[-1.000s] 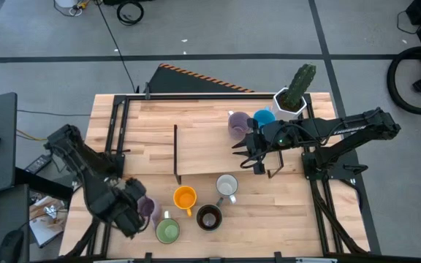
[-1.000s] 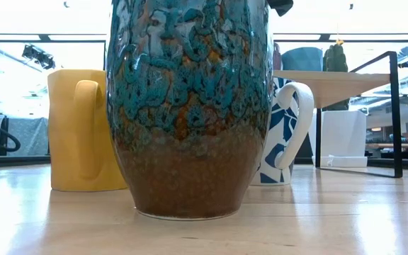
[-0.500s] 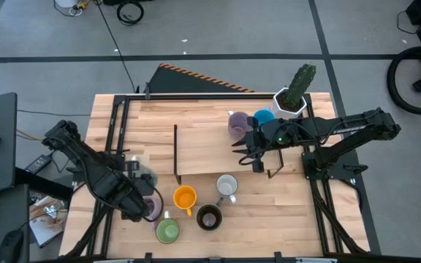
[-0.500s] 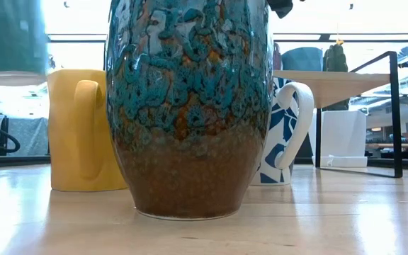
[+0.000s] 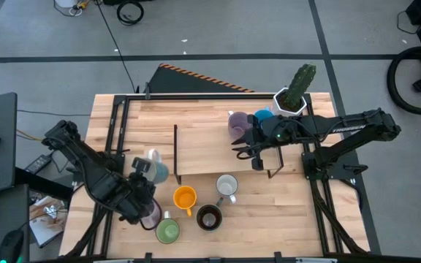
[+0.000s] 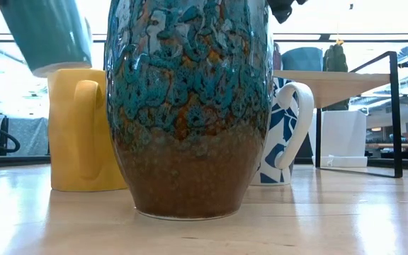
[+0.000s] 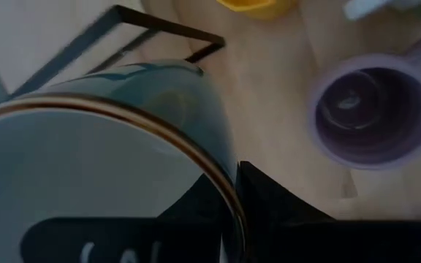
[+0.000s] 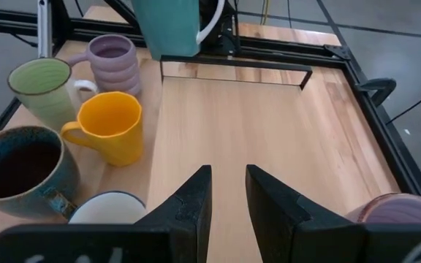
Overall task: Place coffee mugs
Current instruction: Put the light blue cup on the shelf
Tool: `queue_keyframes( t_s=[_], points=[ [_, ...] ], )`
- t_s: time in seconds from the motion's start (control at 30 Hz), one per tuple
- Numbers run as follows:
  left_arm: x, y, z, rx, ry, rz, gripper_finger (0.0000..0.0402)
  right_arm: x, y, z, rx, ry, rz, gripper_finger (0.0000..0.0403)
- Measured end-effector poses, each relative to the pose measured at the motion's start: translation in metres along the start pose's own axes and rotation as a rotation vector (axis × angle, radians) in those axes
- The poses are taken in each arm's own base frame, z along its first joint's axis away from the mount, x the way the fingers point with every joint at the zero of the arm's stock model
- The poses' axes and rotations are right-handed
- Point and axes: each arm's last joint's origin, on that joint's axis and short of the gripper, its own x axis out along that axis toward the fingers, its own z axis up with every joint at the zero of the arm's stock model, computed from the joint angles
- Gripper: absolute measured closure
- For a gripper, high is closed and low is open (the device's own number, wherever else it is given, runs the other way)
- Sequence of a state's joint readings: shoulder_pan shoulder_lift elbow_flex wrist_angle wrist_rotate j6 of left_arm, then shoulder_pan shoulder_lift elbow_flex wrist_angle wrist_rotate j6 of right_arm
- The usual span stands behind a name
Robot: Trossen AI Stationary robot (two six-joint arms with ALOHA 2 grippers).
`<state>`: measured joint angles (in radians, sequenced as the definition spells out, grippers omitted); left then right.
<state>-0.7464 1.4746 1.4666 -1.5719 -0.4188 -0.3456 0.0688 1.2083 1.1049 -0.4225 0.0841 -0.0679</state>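
Observation:
My left gripper (image 5: 146, 181) is over the table's near left part, shut on a teal mug with a white handle (image 5: 153, 167), which also shows in the low view (image 6: 48, 32) and the right wrist view (image 8: 168, 25). On the table stand a lavender mug (image 5: 150, 215), a green mug (image 5: 168, 231), an orange mug (image 5: 185, 197), a dark brown mug (image 5: 209, 218) and a white mug (image 5: 226, 185). A second lavender mug (image 5: 237, 123) and a blue mug (image 5: 263, 117) stand on the raised wooden shelf (image 5: 210, 150). My right gripper (image 5: 248, 155) hovers open over the shelf's right part. My left gripper (image 7: 232, 191) pinches the teal mug's wall at its rim (image 7: 221, 172), one finger inside the mug and one finger (image 7: 269, 208) outside. The mug is lifted clear of the table and hangs tilted, with its base (image 6: 55, 67) towards the table.
A white hexagonal pot with a cactus (image 5: 292, 95) stands at the shelf's far right corner. The shelf's black frame bar (image 5: 175, 153) rises just right of the held mug. Bare wood shows on the shelf's left half (image 8: 254, 117) and along the table's near right part.
My left gripper has swung from the near left corner toward the far side and the right, carrying the teal mug. The mug has come into the low view from the left, above the orange mug, and has tipped from upright to tilted. The right arm has kept still.

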Motion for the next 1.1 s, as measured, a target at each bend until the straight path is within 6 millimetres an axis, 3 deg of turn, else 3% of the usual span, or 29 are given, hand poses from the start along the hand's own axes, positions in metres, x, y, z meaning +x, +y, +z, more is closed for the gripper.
queue_keyframes(
  t_s=[0.13,0.37,0.67,0.8,0.93,1.1],
  points=[
    [0.001,0.006,0.000,-0.046,0.002,0.007,0.0366,0.000,-0.004,0.000,-0.002,0.001,-0.014,0.0312],
    [-0.002,0.040,-0.011,-0.208,0.015,-0.104,0.0366,0.000,-0.007,0.000,0.001,0.000,-0.024,0.0312],
    [-0.032,0.081,-0.054,-0.365,-0.150,-0.072,0.0366,0.001,-0.008,0.000,0.007,0.001,-0.027,0.0312],
    [-0.050,0.106,-0.062,-0.454,-0.236,0.006,0.0366,0.000,-0.007,-0.001,0.032,0.002,-0.024,0.0312],
    [-0.060,0.130,-0.051,-0.472,-0.331,0.051,0.0367,-0.006,-0.003,-0.003,0.048,0.047,0.000,0.0312],
    [-0.051,0.159,-0.022,-0.410,-0.312,0.030,0.0369,-0.023,0.003,0.003,0.058,-0.002,0.022,0.0312]
  ],
)
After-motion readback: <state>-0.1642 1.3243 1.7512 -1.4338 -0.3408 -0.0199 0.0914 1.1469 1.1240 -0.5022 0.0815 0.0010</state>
